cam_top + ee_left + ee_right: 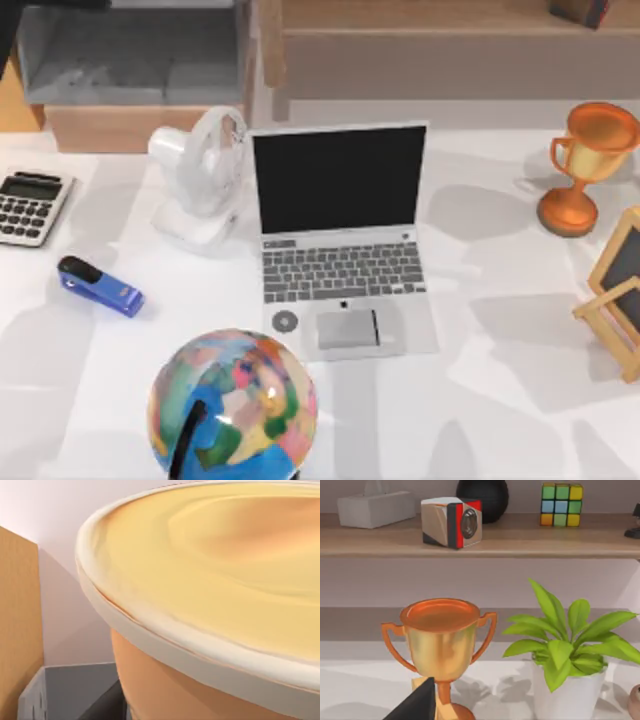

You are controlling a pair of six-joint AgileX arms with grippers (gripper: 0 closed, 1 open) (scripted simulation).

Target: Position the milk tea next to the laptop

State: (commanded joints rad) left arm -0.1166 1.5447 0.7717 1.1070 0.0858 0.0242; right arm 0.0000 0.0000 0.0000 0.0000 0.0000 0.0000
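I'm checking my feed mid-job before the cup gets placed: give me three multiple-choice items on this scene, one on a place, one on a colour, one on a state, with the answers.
1. What stands just left of the laptop's screen in the top view?
A. a white fan
B. the trophy
C. the globe

2. What colour is the stapler?
A. red
B. blue
C. green

3. How is the laptop?
A. shut flat
B. lying on its side
C. open, screen dark

Answers:
1. A: the white fan stands beside the laptop, while the trophy is far to the right.
2. B: the stapler has a blue body with a black top.
3. C: its keyboard and trackpad are exposed and the screen is black.

The milk tea fills most of the left wrist view, very near that camera.
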